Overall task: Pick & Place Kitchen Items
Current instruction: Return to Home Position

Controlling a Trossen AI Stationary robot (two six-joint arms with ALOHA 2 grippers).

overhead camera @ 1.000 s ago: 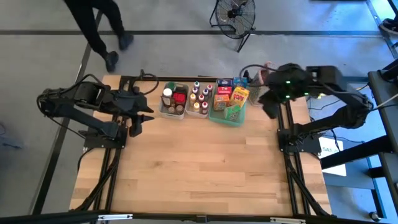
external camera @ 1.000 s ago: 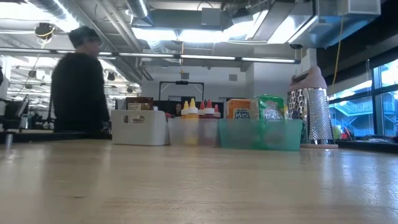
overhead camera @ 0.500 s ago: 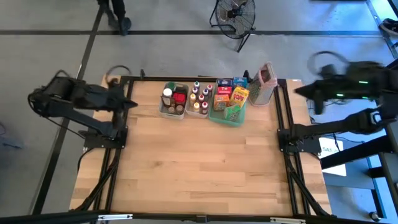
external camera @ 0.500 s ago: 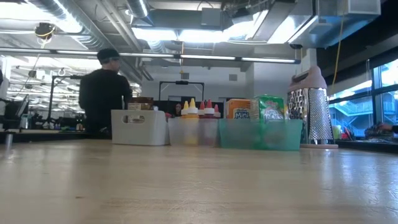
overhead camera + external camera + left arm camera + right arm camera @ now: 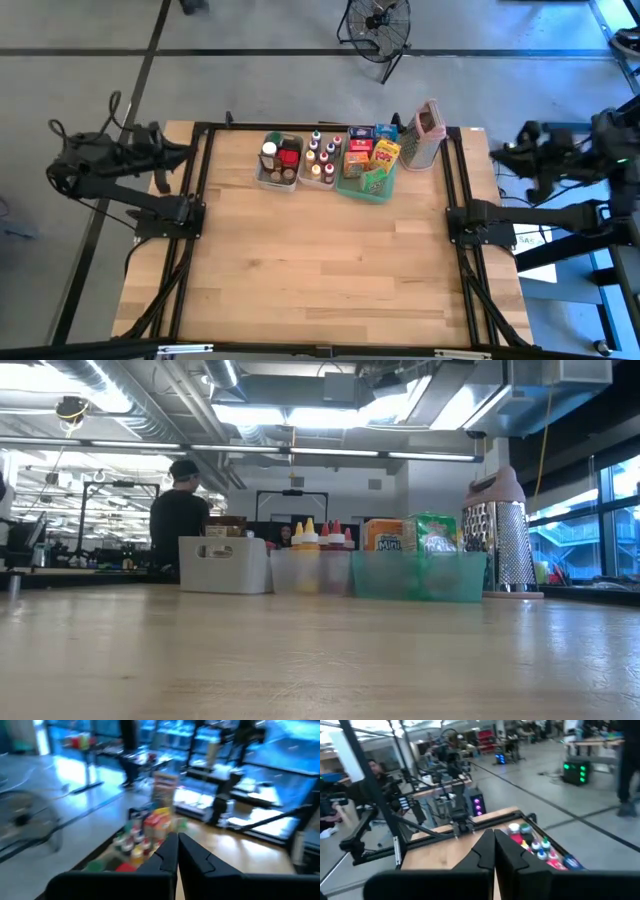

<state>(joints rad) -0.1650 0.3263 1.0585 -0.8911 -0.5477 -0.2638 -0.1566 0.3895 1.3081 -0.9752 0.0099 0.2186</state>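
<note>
gray bin (image 5: 222,567): jars (image 5: 269,152) | clear bin (image 5: 310,573): spice bottles (image 5: 318,155) | green bin (image 5: 415,577): food boxes (image 5: 385,153) | row at far edge of counter (image 5: 320,260) | left end effector (image 5: 177,851), right end effector (image 5: 493,842): fingers together, empty, beyond the sides

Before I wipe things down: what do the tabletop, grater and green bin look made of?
Tabletop: pale wood planks, slightly glossy, seams visible. Grater: shiny perforated metal, pink plastic-looking top. Green bin: translucent plastic, probably; boxes show through.
</note>
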